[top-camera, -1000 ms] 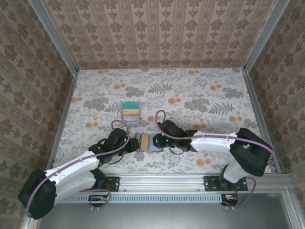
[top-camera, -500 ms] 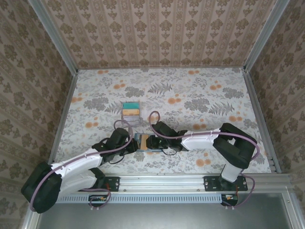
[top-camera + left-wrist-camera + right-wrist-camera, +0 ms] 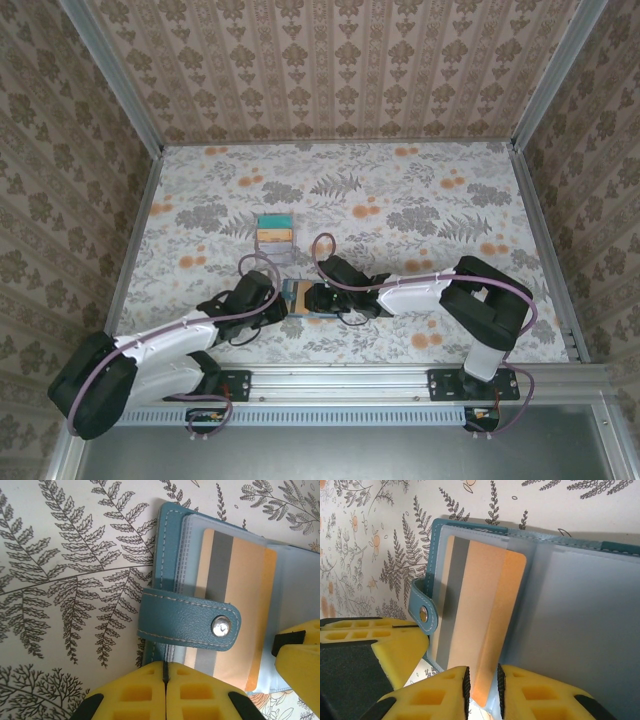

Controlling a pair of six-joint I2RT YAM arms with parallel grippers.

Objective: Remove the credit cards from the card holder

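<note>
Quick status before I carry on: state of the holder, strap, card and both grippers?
card holder: open, lying flat on the table.
strap: unsnapped, folded across the card.
orange card: seated in its clear sleeve, one long edge exposed.
stacked cards: out of the holder, lying apart from it.
left gripper: shut on the card holder's edge.
right gripper: narrow gap over the orange card's end; grip unclear.

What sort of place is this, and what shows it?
Probably a staged robot test booth: left arm and right arm bolted to an aluminium rail, wallpapered panels boxing a floral tabletop.
</note>
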